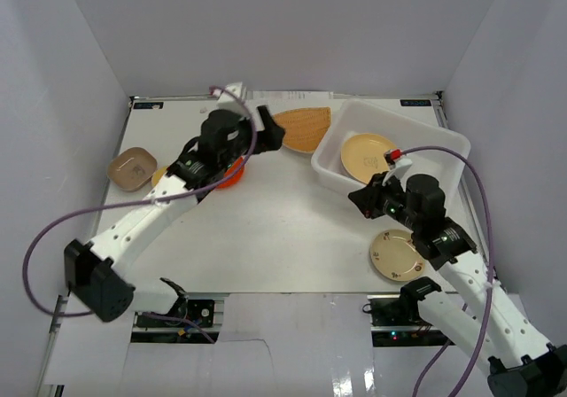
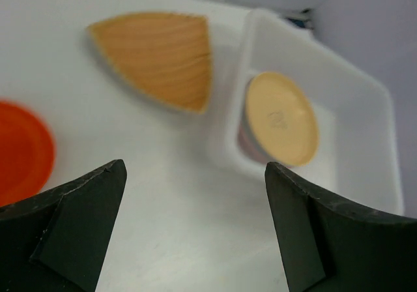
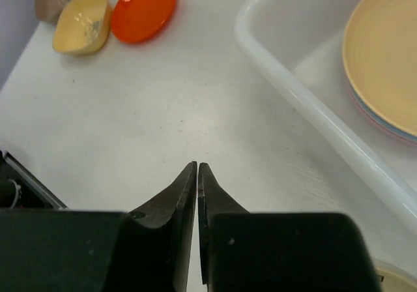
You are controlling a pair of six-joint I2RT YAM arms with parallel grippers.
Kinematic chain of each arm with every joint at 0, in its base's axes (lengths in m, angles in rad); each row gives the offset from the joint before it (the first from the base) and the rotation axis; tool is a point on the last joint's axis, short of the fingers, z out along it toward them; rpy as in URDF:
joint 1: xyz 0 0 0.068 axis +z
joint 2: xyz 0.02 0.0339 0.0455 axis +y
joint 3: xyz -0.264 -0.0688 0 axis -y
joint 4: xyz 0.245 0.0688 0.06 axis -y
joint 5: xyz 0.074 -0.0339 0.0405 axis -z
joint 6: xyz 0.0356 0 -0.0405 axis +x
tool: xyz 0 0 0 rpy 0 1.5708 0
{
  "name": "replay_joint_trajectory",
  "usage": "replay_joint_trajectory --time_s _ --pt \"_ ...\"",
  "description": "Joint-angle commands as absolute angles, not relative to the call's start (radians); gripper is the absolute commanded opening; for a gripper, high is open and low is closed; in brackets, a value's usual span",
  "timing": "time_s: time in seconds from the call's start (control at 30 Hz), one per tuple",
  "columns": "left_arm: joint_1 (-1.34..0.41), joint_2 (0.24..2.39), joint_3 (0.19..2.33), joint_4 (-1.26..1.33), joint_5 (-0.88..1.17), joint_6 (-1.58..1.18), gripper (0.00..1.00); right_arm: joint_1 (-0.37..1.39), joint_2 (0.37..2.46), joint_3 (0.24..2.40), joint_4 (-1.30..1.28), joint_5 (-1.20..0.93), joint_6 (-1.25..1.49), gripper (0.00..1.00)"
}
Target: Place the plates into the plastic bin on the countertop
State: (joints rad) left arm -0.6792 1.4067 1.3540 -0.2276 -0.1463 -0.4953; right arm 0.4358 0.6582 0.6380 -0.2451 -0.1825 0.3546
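The white plastic bin (image 1: 443, 140) stands at the back right of the countertop (image 1: 283, 229), with a tan-yellow plate (image 1: 369, 158) on top of a stack inside. An orange fan-shaped plate (image 1: 304, 128) lies just left of the bin. My left gripper (image 1: 273, 129) is open and empty above the fan plate's left end; in the left wrist view (image 2: 195, 194) the fan plate (image 2: 159, 57) and bin (image 2: 365, 96) lie ahead. A red-orange plate (image 1: 232, 175) lies partly under the left arm. My right gripper (image 1: 359, 200) is shut and empty, beside the bin's near-left corner (image 3: 197, 168).
A brown rounded-square plate (image 1: 133, 168) and a yellow one (image 3: 81, 21) lie at the far left. A cream round plate (image 1: 396, 255) lies near the front right, beside the right arm. Grey walls enclose the surface.
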Motion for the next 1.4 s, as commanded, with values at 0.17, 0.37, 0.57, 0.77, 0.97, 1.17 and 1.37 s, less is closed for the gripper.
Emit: replay_joint_trajectory --time_s 0.17,0.37,0.57,0.77,0.97,1.17,1.37 --pt "-0.617 0.894 0.846 -0.472 -0.175 -0.647 0.98 0.742 1.084 0.984 -0.245 -0.007 0.071 0.23" --pt "-0.612 0.727 0.778 -0.633 -0.205 -0.634 0.98 0.813 1.494 1.321 -0.299 0.126 -0.201 0.64" --pt "-0.612 0.557 0.718 -0.686 -0.278 -0.67 0.98 0.812 1.873 1.683 -0.396 0.304 -0.425 0.8" --pt "-0.609 0.41 0.695 -0.678 -0.334 -0.684 0.98 0.799 2.196 1.995 -0.526 0.394 -0.555 0.82" --pt "-0.609 0.307 0.676 -0.652 -0.33 -0.678 0.98 0.762 2.353 2.085 -0.493 0.446 -0.595 0.75" --pt "-0.598 0.348 0.676 -0.637 -0.275 -0.654 0.98 0.758 2.439 2.06 -0.381 0.555 -0.66 0.62" --pt "-0.551 0.35 0.672 -0.614 -0.239 -0.638 0.98 0.791 2.468 2.017 -0.129 0.641 -0.77 0.17"
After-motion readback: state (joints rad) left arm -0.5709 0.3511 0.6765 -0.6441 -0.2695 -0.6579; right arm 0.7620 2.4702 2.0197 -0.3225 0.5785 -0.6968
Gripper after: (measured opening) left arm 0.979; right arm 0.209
